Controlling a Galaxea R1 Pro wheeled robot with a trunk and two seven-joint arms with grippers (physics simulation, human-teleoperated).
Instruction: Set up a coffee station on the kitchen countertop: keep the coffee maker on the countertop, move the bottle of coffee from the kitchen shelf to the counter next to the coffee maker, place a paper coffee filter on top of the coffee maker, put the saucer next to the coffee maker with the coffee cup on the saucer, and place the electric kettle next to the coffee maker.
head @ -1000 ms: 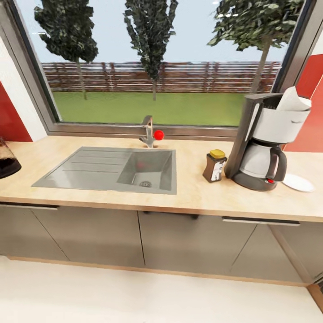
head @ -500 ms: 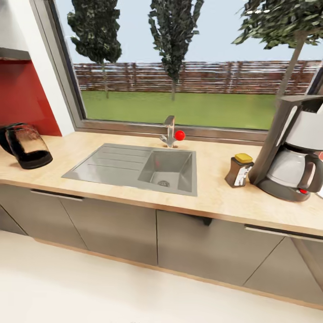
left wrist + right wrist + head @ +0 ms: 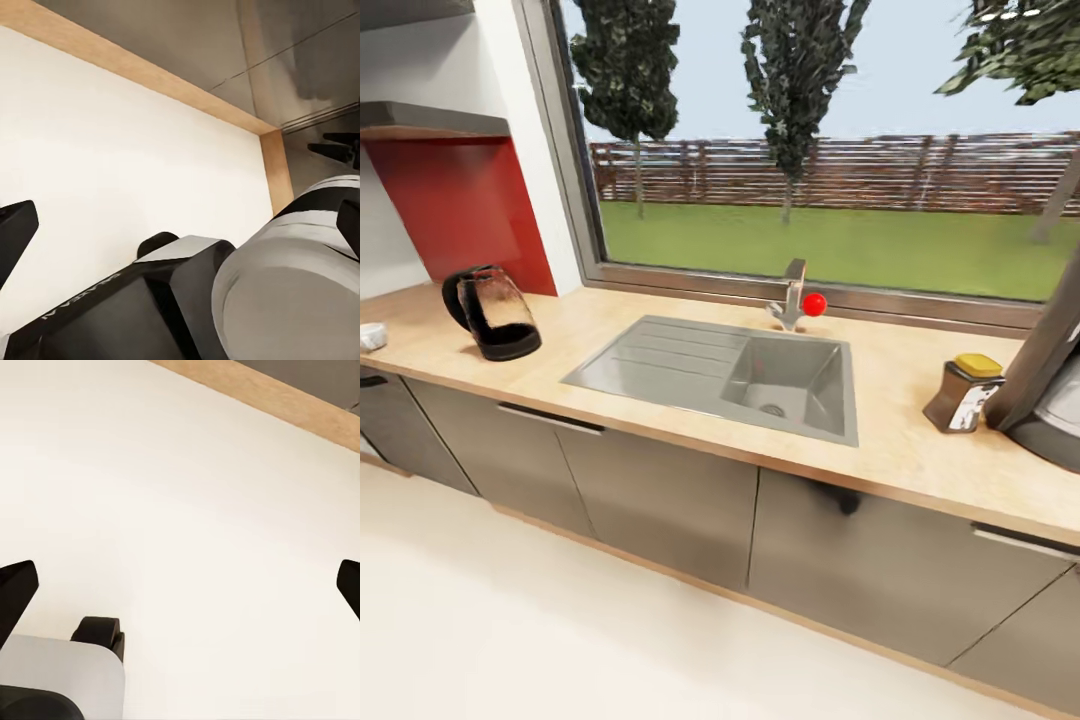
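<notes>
The kitchen countertop point(image 3: 900, 455) runs across the head view under a wide window. The electric kettle point(image 3: 493, 313), dark and rounded, stands on it at the left near the red wall. At the right, the bottle of coffee point(image 3: 963, 392) with its yellow top stands beside the coffee maker point(image 3: 1048, 392), which the frame edge cuts off. The paper coffee filter and the saucer are out of view. A small white object point(image 3: 370, 336) at the far left may be the coffee cup. My left gripper point(image 3: 180, 232) and right gripper point(image 3: 180, 589) hang open over pale floor, holding nothing.
A steel sink point(image 3: 660, 362) with a drainboard sits in the middle of the counter, with a faucet point(image 3: 792, 295) and its red knob point(image 3: 815, 304) behind it. Glossy grey cabinets point(image 3: 660, 490) stand below. A shelf point(image 3: 420, 120) hangs at the upper left. Pale floor lies in front.
The head camera has swung left: the kettle has come fully into view and the coffee maker has slid to the right edge. Nothing on the counter has moved.
</notes>
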